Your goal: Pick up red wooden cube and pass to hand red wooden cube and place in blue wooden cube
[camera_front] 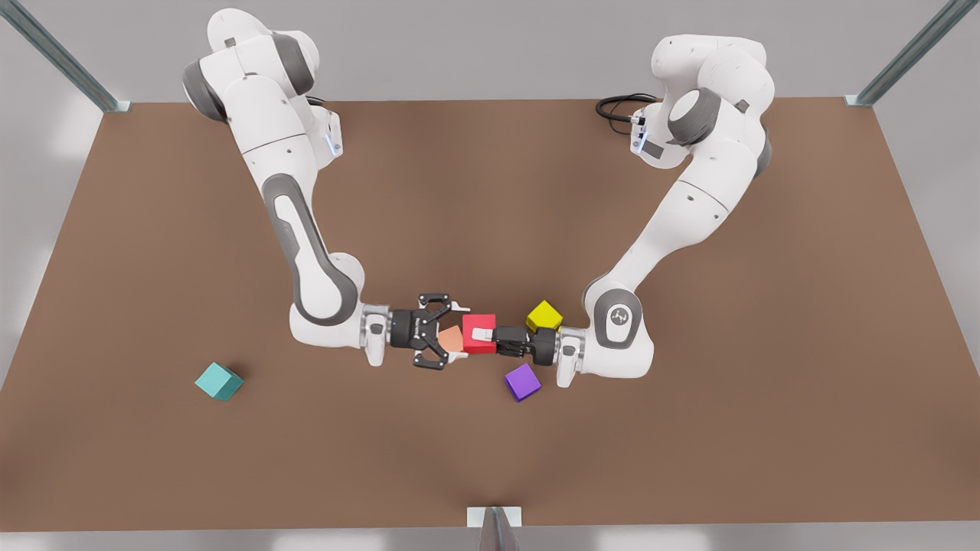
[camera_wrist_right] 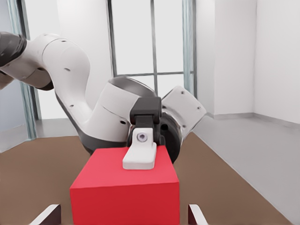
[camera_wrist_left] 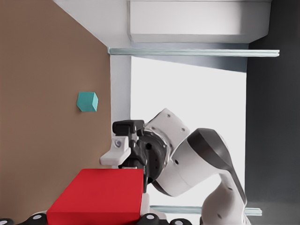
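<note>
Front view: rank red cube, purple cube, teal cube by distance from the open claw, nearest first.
From the open right claw:
1. Red cube: right at its fingertips, gripped by the left claw.
2. Purple cube: on the table, toward the front view's right.
3. Teal cube: far off on the front view's left.

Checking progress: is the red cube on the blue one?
No, the left gripper holds the red wooden cube apart from the blue wooden cube.
</note>
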{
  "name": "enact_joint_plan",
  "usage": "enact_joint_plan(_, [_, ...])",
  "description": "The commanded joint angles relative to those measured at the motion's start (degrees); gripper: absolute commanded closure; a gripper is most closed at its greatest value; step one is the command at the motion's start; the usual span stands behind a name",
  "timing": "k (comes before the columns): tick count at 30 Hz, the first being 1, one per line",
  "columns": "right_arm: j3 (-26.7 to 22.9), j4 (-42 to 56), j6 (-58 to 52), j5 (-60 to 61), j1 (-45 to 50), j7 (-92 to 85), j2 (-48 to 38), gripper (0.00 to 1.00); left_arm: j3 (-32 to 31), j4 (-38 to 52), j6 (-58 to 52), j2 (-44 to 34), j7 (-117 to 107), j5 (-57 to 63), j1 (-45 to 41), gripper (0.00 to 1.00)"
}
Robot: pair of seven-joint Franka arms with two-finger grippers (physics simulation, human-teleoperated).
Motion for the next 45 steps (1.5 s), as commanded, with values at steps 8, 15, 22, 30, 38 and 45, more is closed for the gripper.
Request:
enact_joint_plan(8, [1.8,2.0,3.2,0.6,1.1,-0.3,1.3,0.00,0.0,0.0,-0.1,0.2,1.0,-0.4,-0.1,0.36])
enact_joint_plan(15, [3.1,3.0,4.7,0.6,0.9,-0.2,2.1,0.22,0.0,0.0,-0.2,0.2,1.0,-0.4,-0.1,0.36])
enact_joint_plan(22, [3.1,3.0,4.7,0.6,0.8,-0.1,2.1,0.39,0.0,0.0,-0.3,0.2,1.0,-0.4,0.0,0.36])
enact_joint_plan(30, [3.1,2.7,4.7,0.4,0.6,0.0,2.0,0.38,0.0,-0.2,-0.4,-0.3,0.5,0.0,1.1,0.00])
enact_joint_plan(38, [2.2,1.2,-2.9,-34.4,-15.3,18.6,-5.0,0.38,0.6,5.9,-33.1,-8.4,-46.2,41.6,21.5,0.00])
enact_joint_plan(45, [-8.6,19.8,-9.8,-82.1,-21.9,47.6,3.0,0.38,13.2,3.7,-46.5,-33.4,-27.2,95.1,6.9,0.00])
